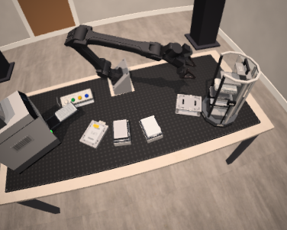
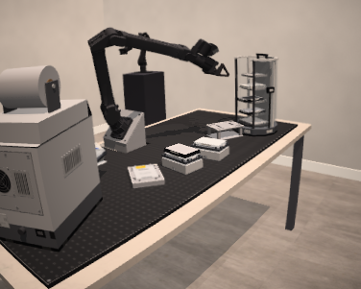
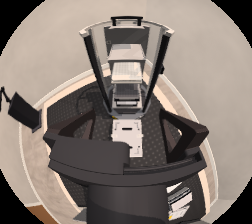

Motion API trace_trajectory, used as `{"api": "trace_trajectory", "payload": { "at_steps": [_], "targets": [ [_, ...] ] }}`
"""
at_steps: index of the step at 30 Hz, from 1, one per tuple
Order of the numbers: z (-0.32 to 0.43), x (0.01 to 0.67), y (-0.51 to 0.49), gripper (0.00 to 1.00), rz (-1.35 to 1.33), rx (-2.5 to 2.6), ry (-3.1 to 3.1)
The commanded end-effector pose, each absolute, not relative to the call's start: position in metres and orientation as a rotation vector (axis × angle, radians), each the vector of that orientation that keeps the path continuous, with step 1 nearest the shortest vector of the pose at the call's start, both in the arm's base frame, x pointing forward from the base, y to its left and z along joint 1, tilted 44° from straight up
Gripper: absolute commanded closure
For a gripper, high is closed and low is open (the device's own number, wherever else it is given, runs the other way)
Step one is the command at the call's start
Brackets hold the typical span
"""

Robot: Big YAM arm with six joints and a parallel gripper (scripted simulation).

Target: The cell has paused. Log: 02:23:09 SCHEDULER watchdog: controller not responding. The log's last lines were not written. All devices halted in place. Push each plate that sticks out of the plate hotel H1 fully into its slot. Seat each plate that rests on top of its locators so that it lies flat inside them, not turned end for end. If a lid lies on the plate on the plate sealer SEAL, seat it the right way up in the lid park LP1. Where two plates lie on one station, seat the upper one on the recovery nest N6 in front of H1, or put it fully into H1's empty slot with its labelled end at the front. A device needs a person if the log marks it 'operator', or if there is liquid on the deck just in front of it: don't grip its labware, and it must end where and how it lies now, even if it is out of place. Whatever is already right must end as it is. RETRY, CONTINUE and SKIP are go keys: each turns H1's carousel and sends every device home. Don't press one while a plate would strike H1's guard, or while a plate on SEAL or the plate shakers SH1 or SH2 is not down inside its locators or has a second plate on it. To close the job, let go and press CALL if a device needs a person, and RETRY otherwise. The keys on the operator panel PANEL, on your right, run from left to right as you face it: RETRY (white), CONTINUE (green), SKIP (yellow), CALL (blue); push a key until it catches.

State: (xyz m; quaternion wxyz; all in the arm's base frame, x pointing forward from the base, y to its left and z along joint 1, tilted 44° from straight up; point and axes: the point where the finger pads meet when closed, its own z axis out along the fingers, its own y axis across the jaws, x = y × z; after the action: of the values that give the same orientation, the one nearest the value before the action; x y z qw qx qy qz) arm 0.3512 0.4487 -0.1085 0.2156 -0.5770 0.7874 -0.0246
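My gripper (image 1: 187, 74) (image 2: 221, 71) (image 3: 127, 112) is open and empty. It hangs high above the deck and faces the plate hotel H1 (image 1: 240, 95) (image 2: 271, 95) (image 3: 92, 53), a clear cylinder with several plates on its shelves. One middle plate (image 1: 224, 86) (image 3: 126, 72) seems to reach out toward the front. The recovery nest N6 (image 1: 188, 104) (image 2: 224, 127) (image 3: 127, 126) stands bare in front of H1. Two shakers each carry a plate: the left plate (image 1: 120, 128) (image 2: 180, 150) lies square, the right plate (image 1: 150, 127) (image 2: 210, 143) lies askew.
The lid park LP1 (image 1: 94, 134) (image 2: 145, 175) with a yellow label lies left of the shakers. The big grey sealer (image 1: 17, 138) (image 2: 36, 157) holds a plate (image 1: 66, 111) on its tray. The key panel (image 1: 76, 98) sits beside it. The arm's base (image 1: 121, 81) stands mid-back.
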Motion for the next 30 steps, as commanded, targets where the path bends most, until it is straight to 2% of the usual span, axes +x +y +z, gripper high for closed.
{"api": "trace_trajectory", "payload": {
  "at_steps": [1, 14, 17, 30],
  "targets": [
    [-0.100, 0.359, 0.460, 0.00, -0.052, -1.581, 2.158],
    [-0.100, 0.359, 0.460, 0.00, -0.052, -1.581, 2.158],
    [-0.122, 0.356, 0.438, 0.02, -0.072, -1.598, 2.185],
    [-0.176, 0.359, 0.401, 0.28, -0.072, -1.599, 2.186]
  ]
}}
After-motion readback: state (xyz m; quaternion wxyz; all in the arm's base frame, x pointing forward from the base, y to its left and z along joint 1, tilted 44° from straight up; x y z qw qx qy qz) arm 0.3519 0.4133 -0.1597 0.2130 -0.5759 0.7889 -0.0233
